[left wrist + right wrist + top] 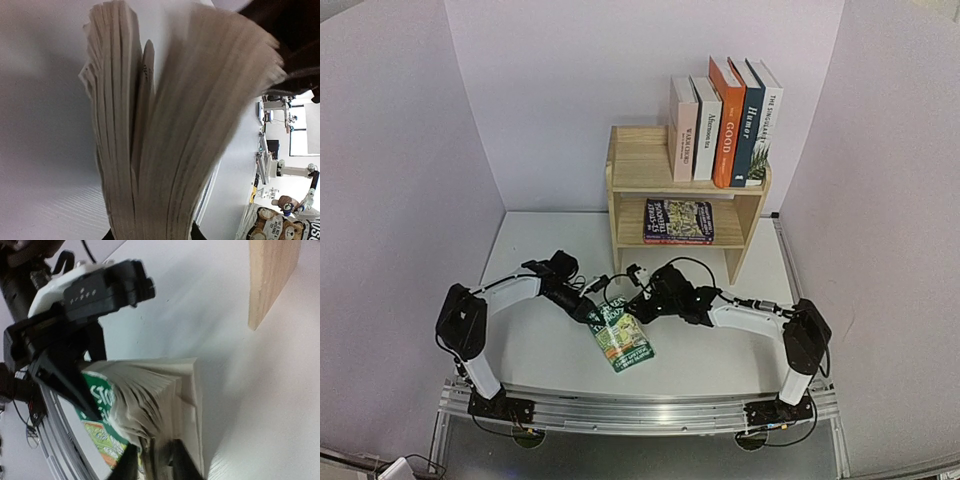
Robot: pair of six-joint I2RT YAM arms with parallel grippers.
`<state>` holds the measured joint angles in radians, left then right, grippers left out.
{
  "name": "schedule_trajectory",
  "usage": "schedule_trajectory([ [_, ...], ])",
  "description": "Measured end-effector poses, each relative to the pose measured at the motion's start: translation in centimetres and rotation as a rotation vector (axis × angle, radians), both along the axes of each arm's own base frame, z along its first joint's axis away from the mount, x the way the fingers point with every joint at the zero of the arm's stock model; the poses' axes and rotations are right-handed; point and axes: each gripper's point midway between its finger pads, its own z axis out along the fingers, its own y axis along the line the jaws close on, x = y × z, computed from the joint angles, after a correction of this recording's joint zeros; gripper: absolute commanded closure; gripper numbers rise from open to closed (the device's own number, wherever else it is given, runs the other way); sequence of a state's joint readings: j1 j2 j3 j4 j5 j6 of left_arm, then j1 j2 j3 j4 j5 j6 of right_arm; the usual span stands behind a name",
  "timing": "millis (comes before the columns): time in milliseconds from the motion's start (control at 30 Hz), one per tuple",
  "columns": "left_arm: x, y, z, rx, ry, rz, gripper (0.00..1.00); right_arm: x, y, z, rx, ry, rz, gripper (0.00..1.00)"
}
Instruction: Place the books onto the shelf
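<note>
The green book is held between the two arms over the near middle of the worktop, well apart from the shelf at the far side. The left end effector is clamped across the page block, while the right end effector grips only a slice of pages. The leaves are fanned apart, so a slackened pinch could let the book splay, tear or drop
</note>
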<state>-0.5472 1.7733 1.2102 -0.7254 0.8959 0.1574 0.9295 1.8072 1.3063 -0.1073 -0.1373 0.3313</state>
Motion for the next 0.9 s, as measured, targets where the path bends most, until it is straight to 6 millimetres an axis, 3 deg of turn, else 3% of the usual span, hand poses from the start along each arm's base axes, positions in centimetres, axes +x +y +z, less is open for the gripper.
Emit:
schedule_trajectory([
  [33, 0.0, 0.1, 0.2, -0.003, 0.002, 0.005, 1.00, 0.5, -0.1, 0.3, -0.016, -0.014, -0.024, 0.19],
  [67, 0.1, 0.2, 0.4, -0.001, 0.006, 0.016, 1.00, 1.1, -0.2, 0.7, -0.032, -0.032, -0.052, 0.15],
  [167, 1.6, 1.5, 1.1, -0.006, 0.040, 0.097, 1.00, 3.1, -0.5, 2.7, -0.089, -0.112, -0.140, 0.13],
  [267, 4.2, 3.7, 1.9, -0.013, 0.082, 0.242, 1.00, 4.2, -0.8, 4.8, -0.154, -0.227, -0.204, 0.12],
  [367, 6.3, 6.2, 3.6, -0.047, 0.106, 0.385, 1.00, 3.4, 1.1, 6.5, -0.202, -0.342, -0.201, 0.12],
  [433, 7.2, 7.4, 5.2, -0.092, 0.134, 0.460, 1.00, 1.8, 3.8, 6.8, -0.227, -0.413, -0.157, 0.12],
  [533, 8.8, 8.8, 7.0, -0.188, 0.206, 0.565, 1.00, -0.9, 7.9, 5.5, -0.289, -0.506, -0.065, 0.12],
  [633, 10.3, 10.8, 6.5, -0.256, 0.310, 0.683, 1.00, -2.2, 12.3, 3.6, -0.350, -0.612, 0.004, 0.14],
  [700, 10.7, 12.0, 5.6, -0.261, 0.373, 0.753, 1.00, -2.0, 14.0, 2.1, -0.402, -0.678, 0.016, 0.16],
  [800, 10.7, 12.2, 5.4, -0.266, 0.428, 0.785, 1.00, 0.3, 14.8, 0.4, -0.523, -0.799, -0.025, 0.23],
  [900, 10.9, 11.8, 5.8, -0.284, 0.434, 0.781, 1.00, 2.7, 14.5, -0.6, -0.639, -0.913, -0.058, 0.38],
])
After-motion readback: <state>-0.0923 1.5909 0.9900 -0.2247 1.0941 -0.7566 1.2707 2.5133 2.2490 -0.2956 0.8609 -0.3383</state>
